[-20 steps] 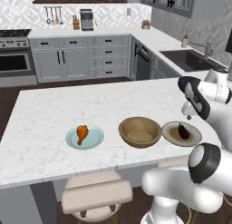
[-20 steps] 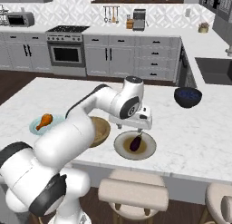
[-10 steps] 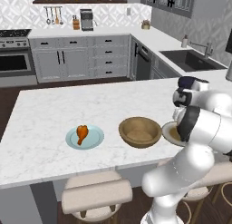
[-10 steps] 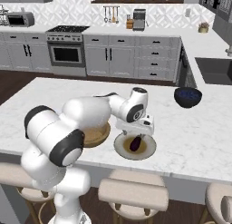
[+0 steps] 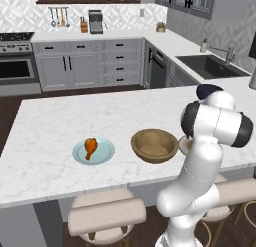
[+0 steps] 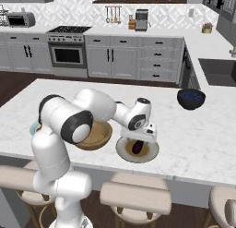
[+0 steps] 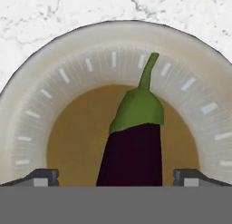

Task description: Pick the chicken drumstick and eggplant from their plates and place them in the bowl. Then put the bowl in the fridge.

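I see a dark blue bowl [image 6: 191, 98] right of centre, stools [image 6: 136, 198] along the bottom, an oven [image 6: 67, 56] upper left.

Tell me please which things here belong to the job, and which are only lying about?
Belong to the job:
- eggplant on the beige plate, under the open gripper
- chicken drumstick on the light-blue plate
- wooden bowl, nothing in it yet

Only lying about:
- dark blue bowl
- stools
- stove
- sink

Arm is folded forward and bent low at the elbow; gripper [image 6: 138, 140] is pointed straight down, jaws spread wide, nothing clamped.
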